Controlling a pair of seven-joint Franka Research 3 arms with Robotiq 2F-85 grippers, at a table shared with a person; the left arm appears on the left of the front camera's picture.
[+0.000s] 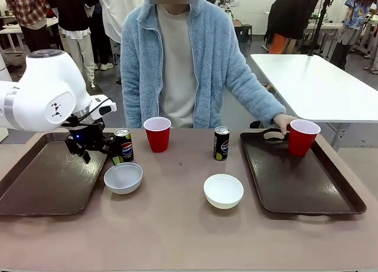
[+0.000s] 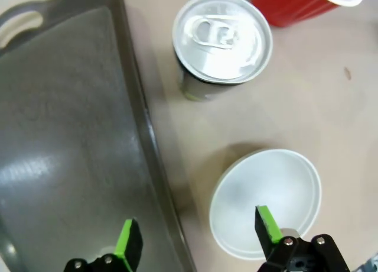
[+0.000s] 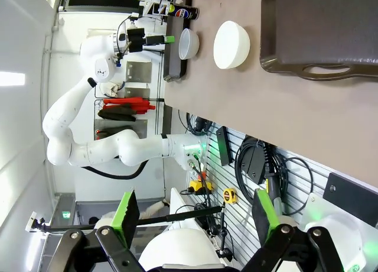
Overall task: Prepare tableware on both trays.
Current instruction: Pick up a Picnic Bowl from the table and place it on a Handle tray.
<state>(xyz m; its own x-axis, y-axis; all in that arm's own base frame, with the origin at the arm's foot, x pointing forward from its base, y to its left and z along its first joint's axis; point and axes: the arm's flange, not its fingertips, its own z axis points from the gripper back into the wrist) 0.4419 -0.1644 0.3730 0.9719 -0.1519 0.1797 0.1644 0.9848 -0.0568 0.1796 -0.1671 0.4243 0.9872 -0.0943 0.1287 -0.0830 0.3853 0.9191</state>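
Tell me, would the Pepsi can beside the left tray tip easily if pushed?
Probably, if nudged high: the Pepsi can stands tall and slim. Seen from above it looks unopened, so it is likely full and heavyish. Toppled, its round body would probably roll.

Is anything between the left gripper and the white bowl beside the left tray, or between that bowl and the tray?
Nothing visible. The open left gripper hangs over the small round white bowl and the raised rim of the dark brown plastic tray; only that rim separates them.
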